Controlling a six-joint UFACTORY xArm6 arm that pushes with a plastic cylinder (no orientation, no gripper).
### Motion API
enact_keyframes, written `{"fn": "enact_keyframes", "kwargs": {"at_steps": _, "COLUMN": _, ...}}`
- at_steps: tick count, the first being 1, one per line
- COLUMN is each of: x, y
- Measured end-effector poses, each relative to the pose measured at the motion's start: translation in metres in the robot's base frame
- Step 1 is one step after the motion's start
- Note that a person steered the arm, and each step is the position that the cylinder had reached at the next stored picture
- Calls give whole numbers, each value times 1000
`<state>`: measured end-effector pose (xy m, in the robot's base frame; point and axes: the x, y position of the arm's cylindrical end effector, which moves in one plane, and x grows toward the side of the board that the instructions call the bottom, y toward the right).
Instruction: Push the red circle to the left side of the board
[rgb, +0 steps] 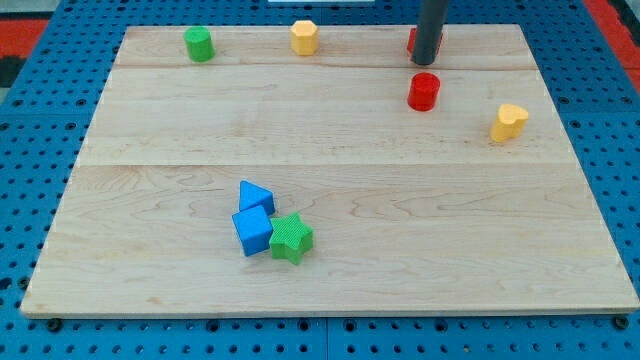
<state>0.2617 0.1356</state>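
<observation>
Two blue blocks; two greens

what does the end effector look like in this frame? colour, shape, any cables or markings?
Only the lower part shows: a straight, round, dark grey to black rod entering from the view's top. My tip is a plain blunt end, slightly lighter grey on one side from the light. No pincer, cables, labels or markings are visible. It hides part of a red block behind it, just above the red circle.
</observation>
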Motion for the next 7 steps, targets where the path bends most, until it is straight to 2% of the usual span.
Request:
{"fn": "enact_keyframes", "kwargs": {"at_steps": 1, "x": 1, "y": -24}}
{"fn": "enact_keyframes", "kwargs": {"at_steps": 3, "x": 1, "y": -28}}
{"fn": "enact_keyframes", "kwargs": {"at_steps": 4, "x": 1, "y": -16}}
{"fn": "enact_keyframes", "kwargs": {"at_steps": 5, "x": 9, "y": 47}}
{"fn": "enact_keyframes", "kwargs": {"at_steps": 6, "x": 54, "y": 72}}
{"fn": "enact_keyframes", "kwargs": {"at_steps": 7, "x": 65, "y": 43}}
